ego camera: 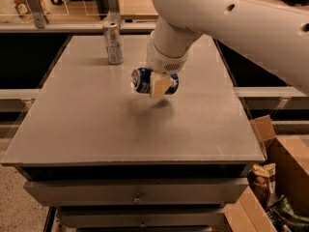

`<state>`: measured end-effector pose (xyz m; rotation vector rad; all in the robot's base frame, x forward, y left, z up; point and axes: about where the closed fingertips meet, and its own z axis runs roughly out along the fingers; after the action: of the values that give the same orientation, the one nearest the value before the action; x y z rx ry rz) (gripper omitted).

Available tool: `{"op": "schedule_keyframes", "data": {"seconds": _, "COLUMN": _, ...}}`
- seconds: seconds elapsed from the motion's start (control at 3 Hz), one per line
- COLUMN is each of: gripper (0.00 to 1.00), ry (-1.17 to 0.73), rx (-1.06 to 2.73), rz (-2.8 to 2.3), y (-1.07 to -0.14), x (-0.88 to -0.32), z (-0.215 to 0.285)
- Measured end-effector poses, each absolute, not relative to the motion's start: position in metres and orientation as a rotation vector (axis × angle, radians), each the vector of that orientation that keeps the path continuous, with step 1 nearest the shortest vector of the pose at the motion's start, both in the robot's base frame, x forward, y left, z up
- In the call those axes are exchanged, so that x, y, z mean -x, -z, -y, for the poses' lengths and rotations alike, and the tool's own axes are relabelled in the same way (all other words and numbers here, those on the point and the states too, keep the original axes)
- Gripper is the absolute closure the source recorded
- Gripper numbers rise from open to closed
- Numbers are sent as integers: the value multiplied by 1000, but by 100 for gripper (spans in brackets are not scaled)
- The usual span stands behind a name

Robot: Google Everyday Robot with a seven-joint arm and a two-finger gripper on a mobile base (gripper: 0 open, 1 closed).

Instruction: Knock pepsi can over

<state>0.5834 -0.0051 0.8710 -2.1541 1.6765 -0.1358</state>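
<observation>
The pepsi can (144, 80), dark blue with a silver top, lies on its side in the air above the middle of the grey table (96, 129), its top facing left. My gripper (158, 83) is opening around the pepsi can, with a tan finger pad (159, 86) across its front. The white arm comes in from the upper right.
A taller slim silver-grey can (112, 42) stands upright at the table's back left. Cardboard boxes (285, 178) with packets sit on the floor at the lower right. Drawers run under the table's front edge.
</observation>
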Motion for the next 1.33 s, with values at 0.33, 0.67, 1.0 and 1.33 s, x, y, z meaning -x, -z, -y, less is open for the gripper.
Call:
{"op": "schedule_keyframes", "data": {"seconds": 0.33, "gripper": 59, "ry": 239, "rx": 2326, "rz": -1689, "y": -856, "x": -577, "z": 32}}
{"op": "schedule_keyframes", "data": {"seconds": 0.67, "gripper": 36, "ry": 283, "rx": 2460, "rz": -1712, "y": -843, "x": -569, "z": 51}}
{"op": "schedule_keyframes", "data": {"seconds": 1.0, "gripper": 13, "ry": 290, "rx": 2553, "rz": -1716, "y": -836, "x": -561, "z": 61}}
{"op": "schedule_keyframes", "data": {"seconds": 1.33, "gripper": 0, "ry": 251, "rx": 2648, "rz": -1690, "y": -831, "x": -552, "z": 66}}
